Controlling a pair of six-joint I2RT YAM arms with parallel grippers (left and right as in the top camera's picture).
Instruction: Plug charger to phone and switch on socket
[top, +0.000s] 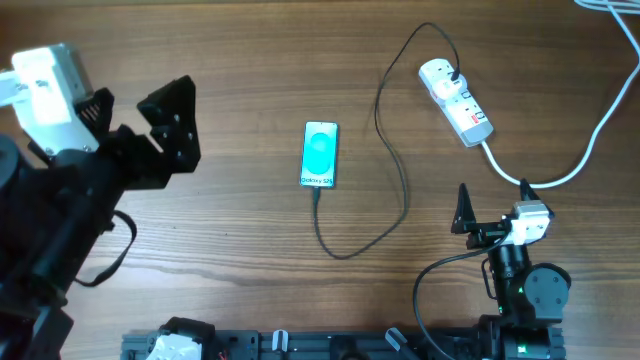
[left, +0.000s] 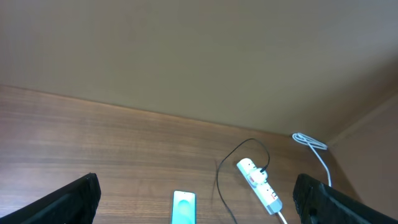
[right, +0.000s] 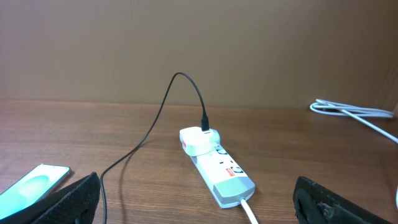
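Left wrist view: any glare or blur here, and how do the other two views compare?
Left wrist: a pale sheen along the far table, the left fingers dark and soft at the corners. Overhead: even light, sharp wood grain, the phone screen bright but not blown out. Right wrist: the power strip crisp, the right fingers blurred dark shapes.

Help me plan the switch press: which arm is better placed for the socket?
Probably the right. The socket lies on the table's right side, nearer the right gripper; the left gripper is beyond the phone, at the far left.
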